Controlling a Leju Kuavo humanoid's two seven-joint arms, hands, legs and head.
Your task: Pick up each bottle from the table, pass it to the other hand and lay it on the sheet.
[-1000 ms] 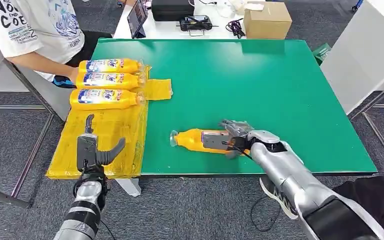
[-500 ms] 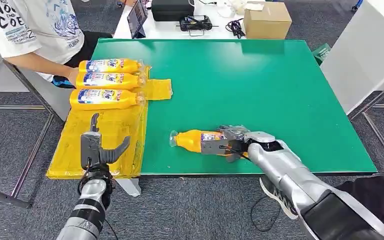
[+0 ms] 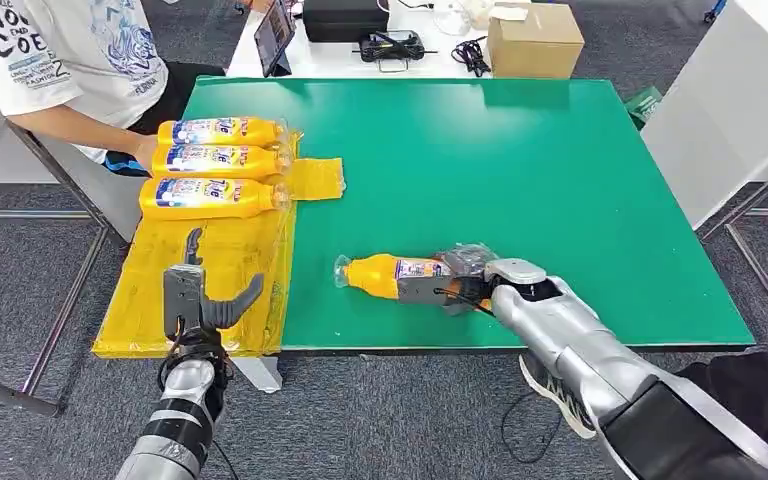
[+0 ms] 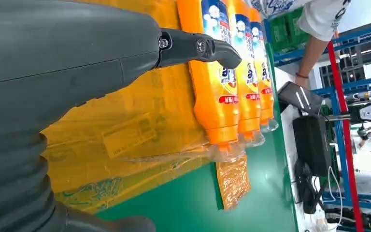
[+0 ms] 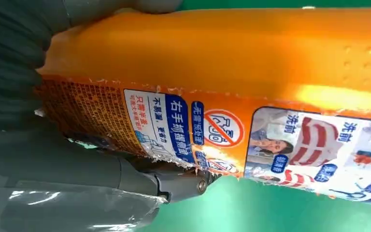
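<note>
An orange bottle (image 3: 380, 276) with a clear cap lies near the green table's front edge, cap pointing left. My right hand (image 3: 465, 280) grips its rear end; the right wrist view has the orange bottle (image 5: 232, 63) pressed against the hand (image 5: 67, 159), label facing the camera. Three more orange bottles (image 3: 215, 160) lie side by side at the far end of the yellow sheet (image 3: 205, 285). My left hand (image 3: 195, 300) hovers over the sheet's near edge, fingers spread, holding nothing. In the left wrist view the three bottles (image 4: 236, 67) lie beyond its jointed finger.
A person in a white T-shirt (image 3: 70, 50) sits at the table's far left, a hand by the sheet's bottles. A cardboard box (image 3: 533, 40), cables and a black case stand on the white table behind. A white cabinet (image 3: 740, 110) flanks the right side.
My right hand has closed on the bottle and shifted it slightly left and away from me. My left hand shifted a little sideways over the sheet's near edge.
</note>
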